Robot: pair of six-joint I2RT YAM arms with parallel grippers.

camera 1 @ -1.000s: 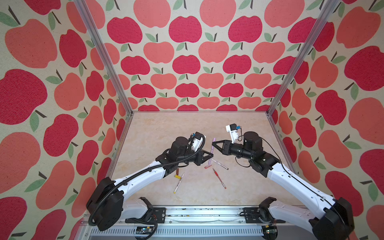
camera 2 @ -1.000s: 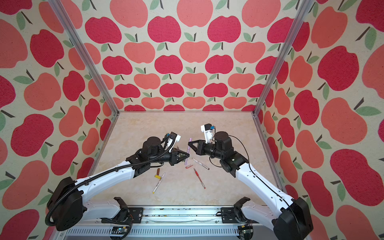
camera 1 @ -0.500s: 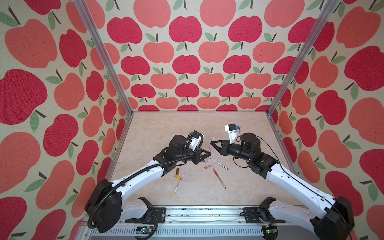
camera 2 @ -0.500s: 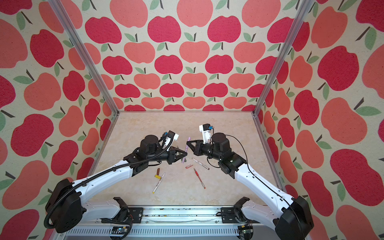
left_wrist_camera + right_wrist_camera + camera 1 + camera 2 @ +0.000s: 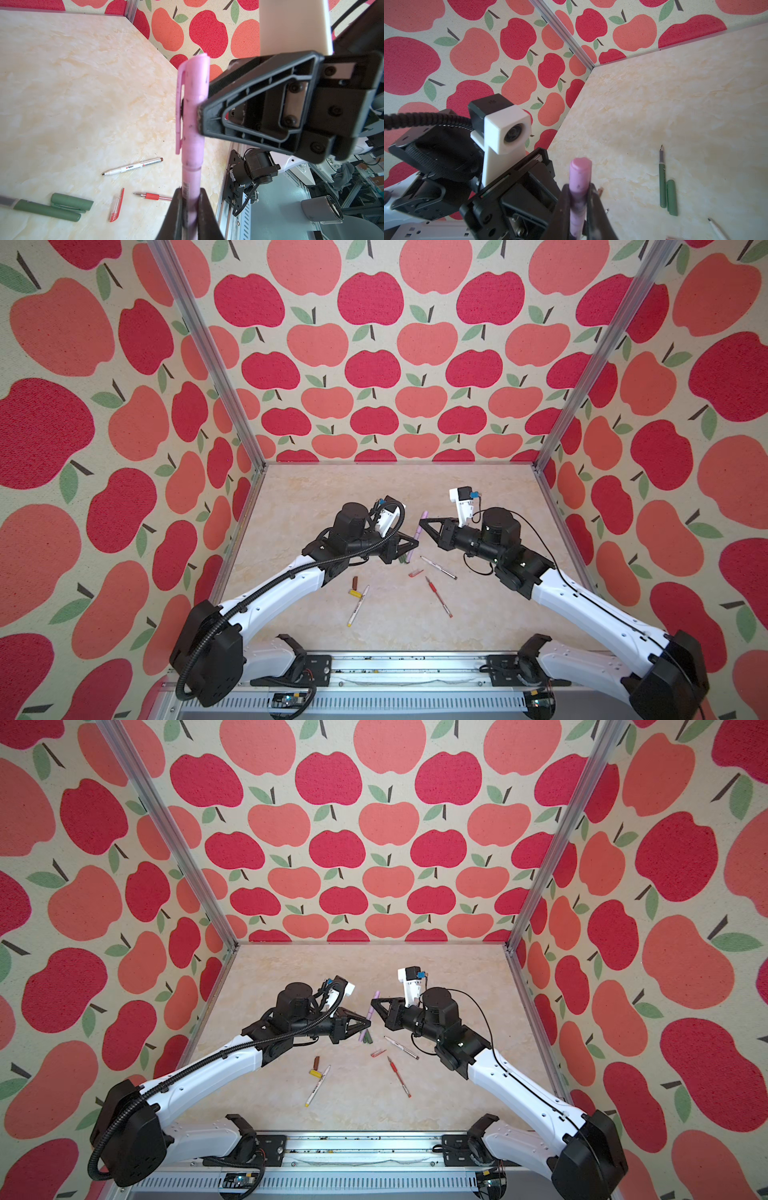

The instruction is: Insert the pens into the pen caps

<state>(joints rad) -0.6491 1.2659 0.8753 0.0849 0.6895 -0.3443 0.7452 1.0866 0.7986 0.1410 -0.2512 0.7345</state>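
I have the left gripper clamped on the lilac pen and the right gripper clamped on its lilac cap, above mid-tabletop, well clear of every edge, with open room toward the far edge. Since a second ago, both arms sit slightly farther left.

Desk: the flat surface below me, cream with a pale marbled pattern.

Walls: three enclose my desk, namely the back wall, left wall and right wall. All carry one print of red and coral apples with green leaves on a beige weave.

Posts: a bare metal left post and right post stand at the desk's far corners, where the walls meet.

In my left wrist view, a grey-blue floor lies past the desk's edge. A grey drum stands there, blurred.
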